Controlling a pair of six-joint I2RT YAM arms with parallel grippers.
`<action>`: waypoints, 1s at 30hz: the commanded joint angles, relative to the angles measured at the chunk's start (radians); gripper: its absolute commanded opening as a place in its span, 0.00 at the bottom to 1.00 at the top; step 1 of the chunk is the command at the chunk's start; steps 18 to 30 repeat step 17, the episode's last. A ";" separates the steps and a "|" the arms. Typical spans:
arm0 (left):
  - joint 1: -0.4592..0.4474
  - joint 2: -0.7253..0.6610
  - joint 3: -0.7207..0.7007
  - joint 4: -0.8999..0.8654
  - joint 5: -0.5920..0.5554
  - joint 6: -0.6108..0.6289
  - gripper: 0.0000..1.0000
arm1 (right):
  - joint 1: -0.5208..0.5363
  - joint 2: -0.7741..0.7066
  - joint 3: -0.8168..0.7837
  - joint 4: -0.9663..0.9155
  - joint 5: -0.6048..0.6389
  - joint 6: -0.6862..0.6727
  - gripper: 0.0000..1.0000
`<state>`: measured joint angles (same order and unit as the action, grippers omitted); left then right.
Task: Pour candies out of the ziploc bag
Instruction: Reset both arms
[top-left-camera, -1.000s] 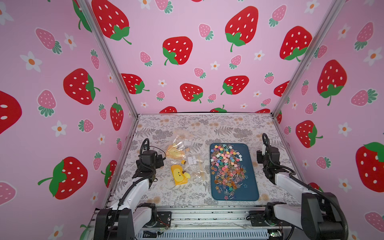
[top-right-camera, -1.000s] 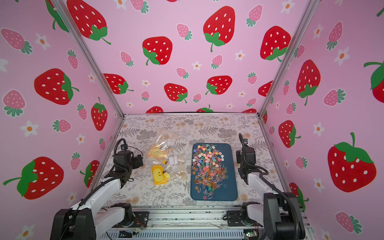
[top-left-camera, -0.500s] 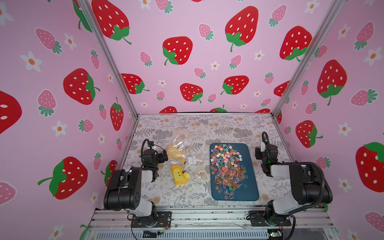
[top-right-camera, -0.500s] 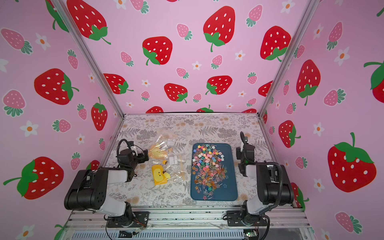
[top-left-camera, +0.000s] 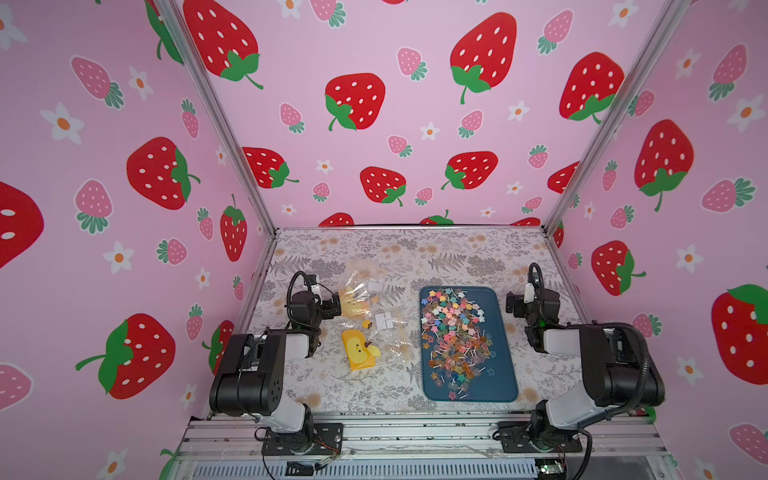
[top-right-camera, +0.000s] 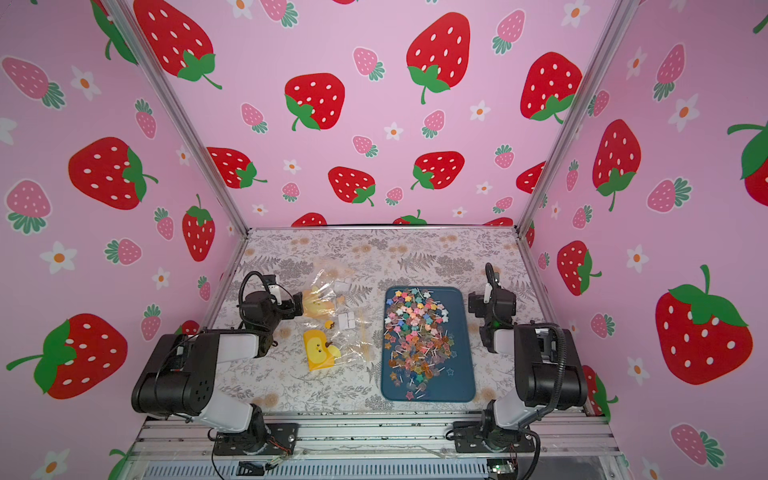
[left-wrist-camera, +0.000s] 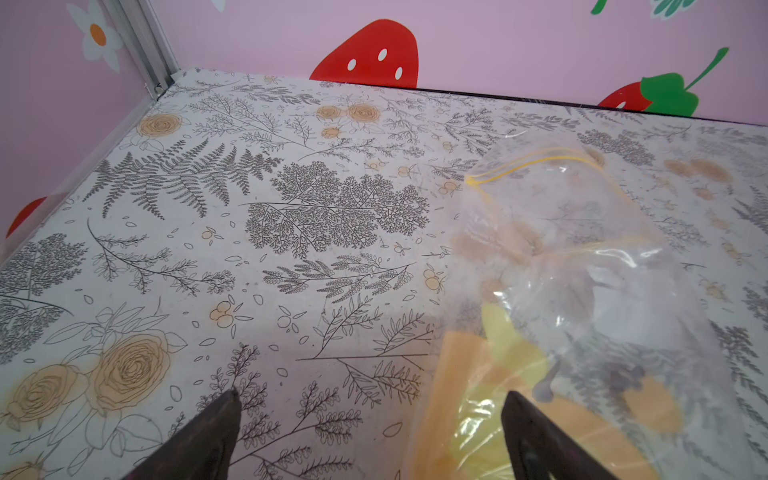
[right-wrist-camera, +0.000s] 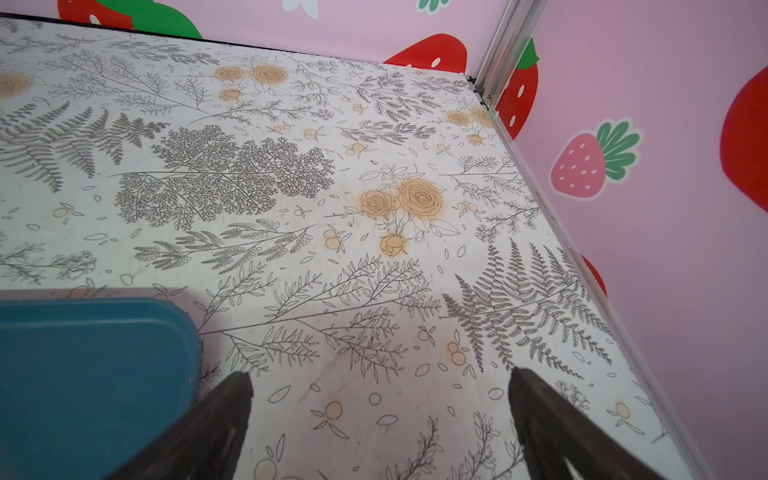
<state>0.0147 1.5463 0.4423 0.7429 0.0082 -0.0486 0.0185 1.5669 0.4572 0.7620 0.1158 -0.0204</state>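
Observation:
The candies, small mixed-colour stars on white sticks, lie heaped on a dark blue tray in both top views. Left of the tray, the ziploc bag lies crumpled on the table, clear with a yellow zip and yellow apple prints. In the left wrist view its mouth gapes and I see no candies in the bag. My left gripper is open at the bag's left edge, one finger over the plastic. My right gripper is open and empty right of the tray.
Pink strawberry walls close in the left, back and right sides. An aluminium rail holding both arm bases runs along the front. The tray's corner lies close beside my right gripper. The floral table cover stretches behind the bag and tray.
Both arms have folded back, their elbows now raised behind the grippers. The grippers have shifted and sunk a little, and the right one has opened wider. Bag, tray and candies have not moved.

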 joint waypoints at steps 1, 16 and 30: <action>-0.003 0.003 0.018 0.015 -0.019 0.026 0.99 | -0.002 0.007 0.003 0.022 -0.008 0.000 1.00; -0.002 0.008 0.026 0.006 -0.017 0.024 0.99 | -0.002 0.007 0.001 0.024 -0.008 0.000 1.00; -0.001 0.007 0.024 0.009 -0.017 0.024 0.99 | -0.002 0.006 0.001 0.025 -0.008 0.000 1.00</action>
